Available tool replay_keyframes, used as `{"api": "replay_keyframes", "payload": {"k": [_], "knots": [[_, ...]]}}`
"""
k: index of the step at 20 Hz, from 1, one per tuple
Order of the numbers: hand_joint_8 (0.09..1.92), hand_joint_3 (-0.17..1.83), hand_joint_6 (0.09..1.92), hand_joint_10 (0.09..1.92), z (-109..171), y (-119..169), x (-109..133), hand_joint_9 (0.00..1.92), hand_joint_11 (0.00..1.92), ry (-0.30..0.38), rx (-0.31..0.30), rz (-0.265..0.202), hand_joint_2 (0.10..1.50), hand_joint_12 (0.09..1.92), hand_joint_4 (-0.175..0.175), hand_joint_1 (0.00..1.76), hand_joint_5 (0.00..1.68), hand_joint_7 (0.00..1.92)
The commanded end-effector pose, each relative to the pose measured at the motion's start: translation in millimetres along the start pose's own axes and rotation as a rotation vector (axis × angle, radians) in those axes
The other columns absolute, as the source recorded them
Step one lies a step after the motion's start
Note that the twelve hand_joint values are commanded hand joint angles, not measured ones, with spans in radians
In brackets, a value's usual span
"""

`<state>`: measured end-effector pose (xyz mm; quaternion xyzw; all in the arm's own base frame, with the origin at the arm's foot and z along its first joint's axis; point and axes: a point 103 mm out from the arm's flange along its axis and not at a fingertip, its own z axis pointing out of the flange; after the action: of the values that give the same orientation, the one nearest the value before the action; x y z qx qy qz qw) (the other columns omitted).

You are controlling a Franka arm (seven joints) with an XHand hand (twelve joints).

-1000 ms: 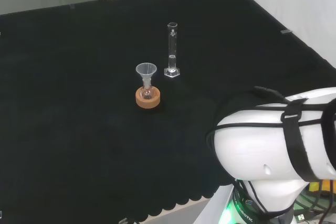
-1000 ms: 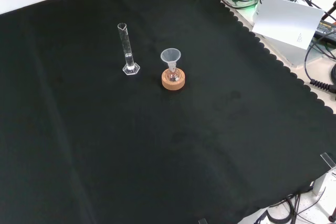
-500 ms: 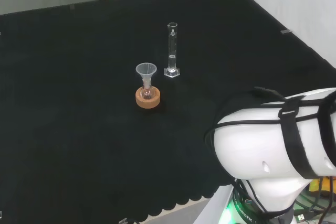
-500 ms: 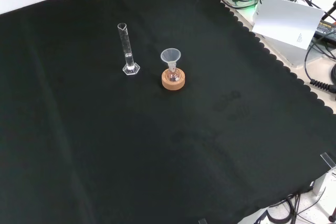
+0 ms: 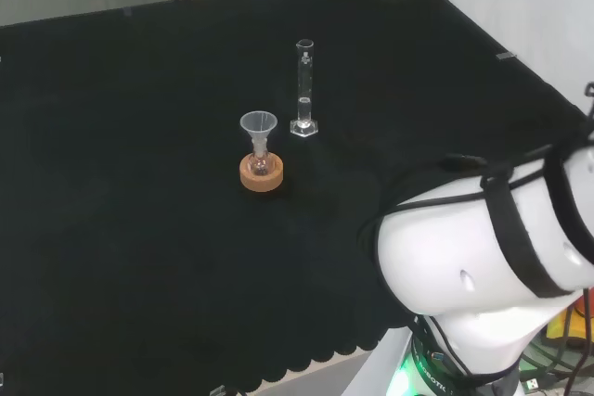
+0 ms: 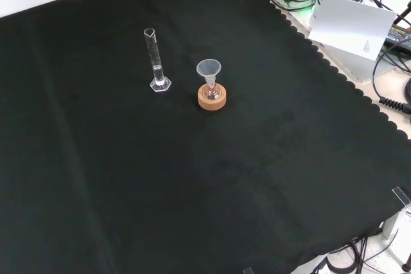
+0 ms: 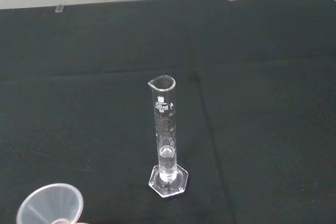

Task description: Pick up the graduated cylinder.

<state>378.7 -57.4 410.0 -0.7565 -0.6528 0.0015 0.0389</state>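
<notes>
The graduated cylinder (image 7: 166, 140) is clear, slim and upright on a hexagonal foot, standing on the black-clothed counter (image 6: 257, 178) just beside a funnel (image 6: 209, 68) in a cork stand (image 6: 211, 99). Whether the hand's fingers are spread or curled cannot be told, but the hand sits higher than the cylinder.

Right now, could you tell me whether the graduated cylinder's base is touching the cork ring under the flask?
Apart. In the front view a strip of black cloth shows between the graduated cylinder and the cork ring.
</notes>
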Motion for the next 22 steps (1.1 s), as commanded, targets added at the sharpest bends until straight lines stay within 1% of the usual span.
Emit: {"api": "replay_keyframes", "payload": {"k": [1,3,6,8,10,14,18,22], "knots": [[0.56,0.01,0.09,0.69,38.6,90.6,-48.3,0.25,0.16,0.067,-0.028,0.001,1.3,1.37,-0.027,0.06,0.29,0.05],[0.57,0.01,0.09,0.69,47.0,106.0,-51.2,0.26,0.16,0.08,-0.037,-0.019,1.29,1.37,-0.028,0.09,0.29,0.06],[0.58,-0.02,0.09,0.7,62.9,124.4,-53.2,0.32,0.16,0.105,-0.051,-0.048,1.24,1.38,-0.03,0.18,0.28,0.09],[0.59,-0.04,0.09,0.7,75.5,133.9,-54.8,0.34,0.17,0.137,-0.053,-0.053,1.21,1.38,-0.03,0.25,0.28,0.11],[0.6,-0.05,0.09,0.7,89.4,141.7,-55.9,0.36,0.18,0.158,-0.05,-0.059,1.19,1.38,-0.03,0.3,0.27,0.12],[0.61,-0.05,0.09,0.69,114.2,151.5,-59.4,0.36,0.19,0.218,-0.028,-0.065,1.18,1.37,-0.03,0.33,0.27,0.13],[0.62,-0.07,0.09,0.68,136.6,155.8,-61.8,0.37,0.19,0.274,-0.022,-0.1,1.15,1.37,-0.03,0.37,0.27,0.13],[0.62,-0.08,0.09,0.68,156.2,156.2,-62.6,0.37,0.19,0.291,-0.006,-0.117,1.14,1.37,-0.028,0.4,0.28,0.14]]}}
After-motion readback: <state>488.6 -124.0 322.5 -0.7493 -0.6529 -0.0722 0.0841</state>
